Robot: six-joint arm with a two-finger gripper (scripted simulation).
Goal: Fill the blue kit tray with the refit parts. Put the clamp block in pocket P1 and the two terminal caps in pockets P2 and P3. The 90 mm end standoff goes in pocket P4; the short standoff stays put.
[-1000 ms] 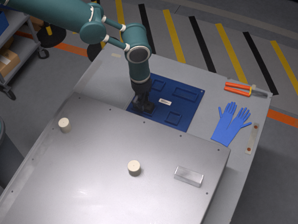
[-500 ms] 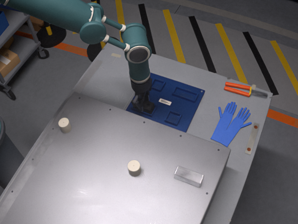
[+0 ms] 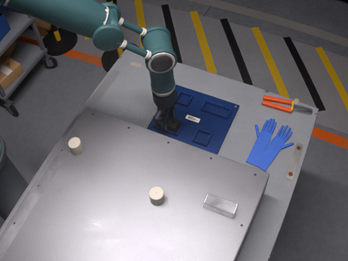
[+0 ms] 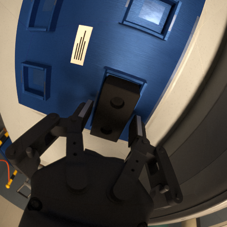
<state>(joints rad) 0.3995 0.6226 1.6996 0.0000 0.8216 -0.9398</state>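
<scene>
The black clamp block (image 3: 173, 124) (image 4: 115, 109) sits in the near-left pocket of the blue kit tray (image 3: 196, 117) (image 4: 89, 48), whose other three pockets hold nothing. Two cream terminal caps stand on the raised steel plate, one near its left edge (image 3: 75, 146) and one in its middle (image 3: 156, 195). A silvery metal bar (image 3: 220, 205) lies on the plate to the right of the middle cap. My gripper (image 3: 164, 123) (image 4: 112, 120) is low over the tray with its fingers either side of the block, open and holding nothing.
The raised steel plate (image 3: 137, 193) covers the near half of the table and its far edge stands clear of the tray's near side. Right of the tray lie blue gloves (image 3: 269, 144), orange-handled pliers (image 3: 281, 103) and a thin metal strip (image 3: 294, 161). A shelving cart (image 3: 14, 57) stands far left.
</scene>
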